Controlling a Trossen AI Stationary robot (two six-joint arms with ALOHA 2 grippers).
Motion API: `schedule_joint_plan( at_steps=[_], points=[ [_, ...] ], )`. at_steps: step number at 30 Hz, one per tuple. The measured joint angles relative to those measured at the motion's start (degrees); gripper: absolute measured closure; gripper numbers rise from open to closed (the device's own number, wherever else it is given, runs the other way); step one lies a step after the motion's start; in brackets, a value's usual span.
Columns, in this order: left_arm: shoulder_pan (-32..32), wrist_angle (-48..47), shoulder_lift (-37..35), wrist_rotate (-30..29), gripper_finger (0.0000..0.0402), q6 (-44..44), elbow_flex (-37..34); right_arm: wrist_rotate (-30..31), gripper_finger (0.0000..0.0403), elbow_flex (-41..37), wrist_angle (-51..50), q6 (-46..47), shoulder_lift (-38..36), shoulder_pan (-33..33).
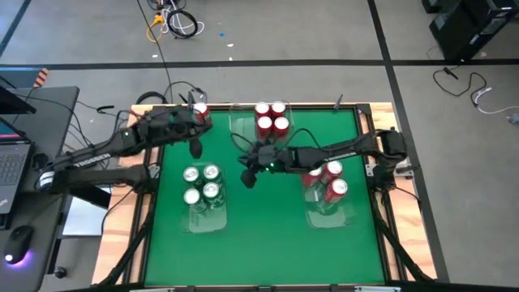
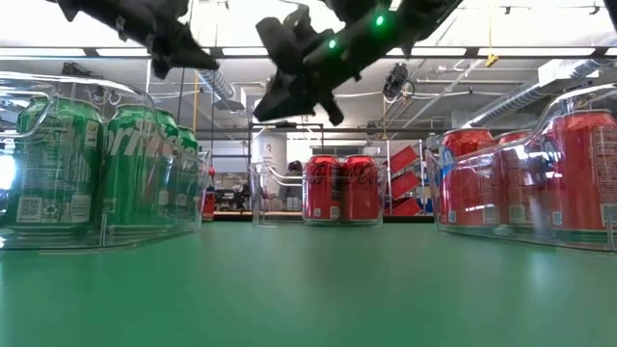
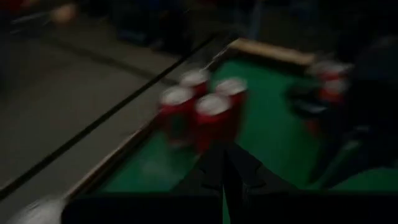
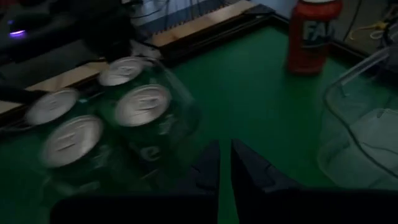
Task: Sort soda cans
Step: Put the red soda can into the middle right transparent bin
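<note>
Both arms up, nothing carried.
Left gripper (image 1: 197, 150) and right gripper (image 1: 248, 176) fingers pressed together, empty; a stray red can (image 1: 200, 113) stands beyond the left fingers, probably next pick.

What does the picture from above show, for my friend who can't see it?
Two dark robot arms reach over a green table, the left gripper and right gripper both shut and empty. Four green cans sit in a clear tray; red cans fill other trays.
</note>
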Motion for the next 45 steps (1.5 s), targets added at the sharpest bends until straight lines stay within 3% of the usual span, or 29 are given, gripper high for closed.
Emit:
schedule_joint_plan(
  at_steps=[7, 16, 21, 25, 31, 34, 45],
  points=[
    [10.97, -18.37, 4.31, -0.66, 0.0401, 2.15, 7.95, -1.32, 0.0347, 0.0, 1.12, -0.54, 0.89, -2.13],
    [18.84, -40.46, 23.35, -0.58, 0.0393, 6.14, 26.94, -3.04, 0.033, 0.0, 2.61, -1.24, 0.85, -2.22],
    [19.58, -50.78, 33.59, -0.63, 0.0352, 7.9, 37.63, -3.83, 0.0327, 0.0, 2.6, -1.7, 0.85, -2.07],
    [19.53, -57.11, 39.67, -3.41, 0.0286, 7.99, 43.45, -5.22, 0.0327, 0.0, 2.6, -2.46, 0.83, -2.07],
    [19.17, -59.0, 46.2, -7.07, 0.018, 4.72, 46.51, -7.54, 0.0324, 0.0, 2.54, -3.61, 0.78, -2.04],
    [19.68, -58.97, 49.06, -7.66, 0.0148, 5.26, 46.55, -9.08, 0.0324, 0.0, 2.46, -4.09, 0.78, -2.02],
    [23.49, -57.78, 56.05, -10.09, 0.0131, 9.63, 46.58, -10.28, 0.0324, 0.0, 2.12, -5.14, 0.74, -1.21]
  ],
)
